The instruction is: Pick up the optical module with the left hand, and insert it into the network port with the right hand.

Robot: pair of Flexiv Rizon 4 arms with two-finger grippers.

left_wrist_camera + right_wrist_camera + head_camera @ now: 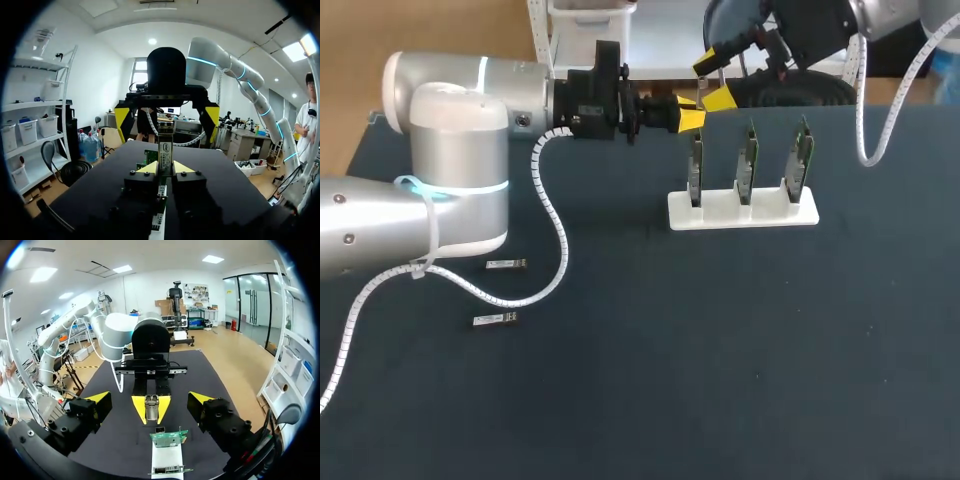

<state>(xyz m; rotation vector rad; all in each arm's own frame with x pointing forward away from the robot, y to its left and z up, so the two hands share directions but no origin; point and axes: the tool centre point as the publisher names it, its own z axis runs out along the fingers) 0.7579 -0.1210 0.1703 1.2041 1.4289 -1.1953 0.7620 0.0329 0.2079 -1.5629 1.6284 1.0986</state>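
Left gripper (688, 120) clamped on optical module (151, 407), held off the table; right gripper (713, 80) wide open, holding nothing, facing it above white rack (720, 215).

left end effector (165, 169) | grips optical module (165, 151) | right end effector (166, 117) agape ahead

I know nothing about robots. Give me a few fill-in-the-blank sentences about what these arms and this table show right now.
The left gripper is shut on the optical module, while the right gripper facing it is ____.
The white stand holds ____ upright green boards.
Near the left arm, ____ spare modules lie flat on the table.

Missing words: open; three; two.
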